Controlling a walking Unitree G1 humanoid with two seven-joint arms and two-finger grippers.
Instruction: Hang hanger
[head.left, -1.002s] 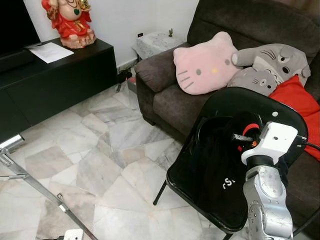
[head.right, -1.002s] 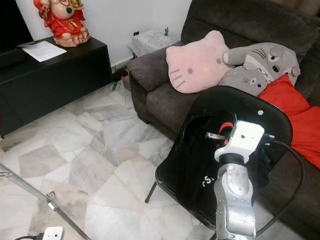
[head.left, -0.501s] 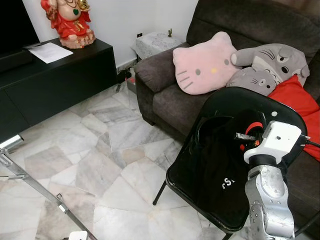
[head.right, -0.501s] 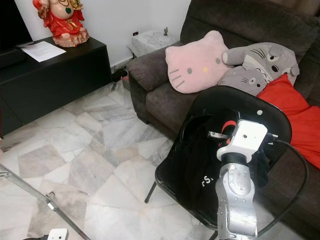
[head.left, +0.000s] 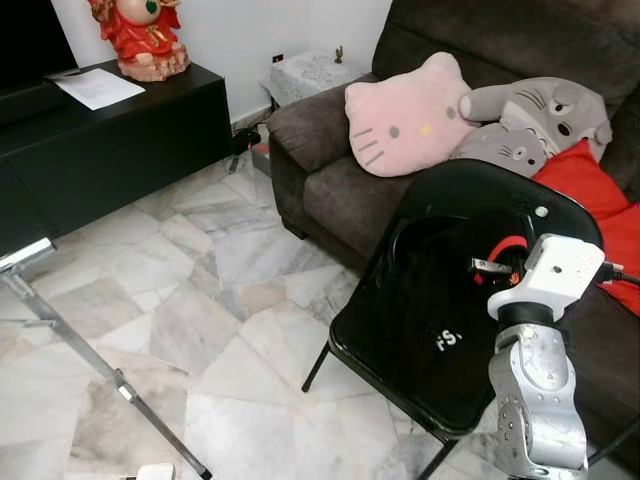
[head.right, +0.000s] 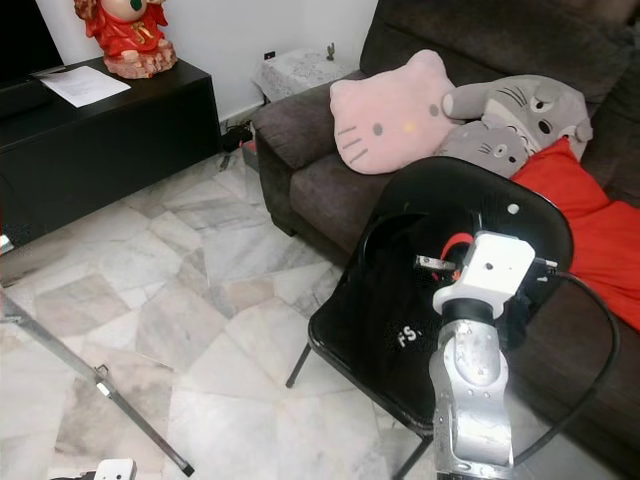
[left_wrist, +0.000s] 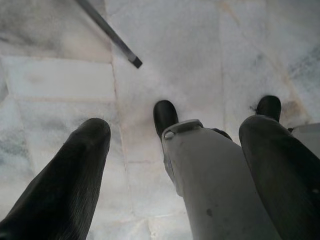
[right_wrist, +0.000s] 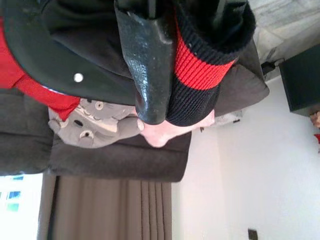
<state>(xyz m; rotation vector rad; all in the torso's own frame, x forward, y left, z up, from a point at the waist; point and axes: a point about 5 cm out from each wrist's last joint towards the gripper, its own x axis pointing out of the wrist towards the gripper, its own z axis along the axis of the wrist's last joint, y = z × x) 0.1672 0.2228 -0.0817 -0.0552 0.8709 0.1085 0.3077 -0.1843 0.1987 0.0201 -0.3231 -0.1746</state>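
Fingers (right_wrist: 150, 65) still clamping garment (right_wrist: 200, 65)

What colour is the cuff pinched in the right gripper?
Black with a red stripe; the cuff shows best in the right wrist view.

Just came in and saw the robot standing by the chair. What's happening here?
The robot's right gripper is raised over the black folding chair in front of the sofa. Its fingers are closed on the red-and-black striped cuff of a dark garment lying on the chair seat. The left gripper hangs idle, open, above the marble floor.
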